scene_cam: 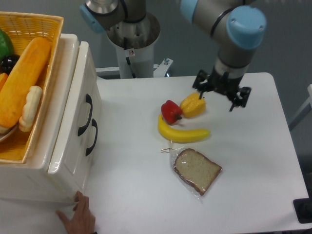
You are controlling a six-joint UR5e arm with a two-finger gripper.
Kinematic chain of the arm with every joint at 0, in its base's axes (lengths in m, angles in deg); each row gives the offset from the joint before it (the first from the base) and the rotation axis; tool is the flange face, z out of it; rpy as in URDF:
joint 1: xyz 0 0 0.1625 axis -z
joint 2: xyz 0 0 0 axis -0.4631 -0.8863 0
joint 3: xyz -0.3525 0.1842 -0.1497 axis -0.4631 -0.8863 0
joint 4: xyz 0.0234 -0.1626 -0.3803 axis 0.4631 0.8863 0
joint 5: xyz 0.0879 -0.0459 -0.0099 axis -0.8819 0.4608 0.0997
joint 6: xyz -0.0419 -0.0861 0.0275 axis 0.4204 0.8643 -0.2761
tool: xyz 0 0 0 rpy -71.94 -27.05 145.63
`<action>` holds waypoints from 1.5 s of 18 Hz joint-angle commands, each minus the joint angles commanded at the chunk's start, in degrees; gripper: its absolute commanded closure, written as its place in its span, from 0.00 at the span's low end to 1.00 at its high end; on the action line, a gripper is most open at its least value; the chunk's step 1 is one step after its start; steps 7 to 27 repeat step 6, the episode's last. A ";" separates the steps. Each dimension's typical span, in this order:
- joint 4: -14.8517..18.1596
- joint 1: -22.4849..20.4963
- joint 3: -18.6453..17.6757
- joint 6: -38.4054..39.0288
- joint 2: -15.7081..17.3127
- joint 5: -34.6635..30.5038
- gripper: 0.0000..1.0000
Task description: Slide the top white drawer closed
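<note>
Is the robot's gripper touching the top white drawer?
Apart. The camera view shows the gripper far across the table near the yellow pepper, with bare tabletop between it and the top white drawer.

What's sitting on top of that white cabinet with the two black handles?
A wicker basket rests on the white cabinet. Inside it show a long orange bread loaf, a pale piece beside it, and something green and dark at the edge. The basket's bottom is covered.

The top white drawer looks like glossy plastic, its handle black and smooth. The desk is matt white. The basket is woven wicker — rough. The bread sits in clear, shiny film — crinkled.
</note>
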 joint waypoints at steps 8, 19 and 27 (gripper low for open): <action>1.23 -4.93 -1.40 -8.45 2.37 0.17 0.00; 1.23 -4.93 -1.40 -8.45 2.37 0.17 0.00; 1.23 -4.93 -1.40 -8.45 2.37 0.17 0.00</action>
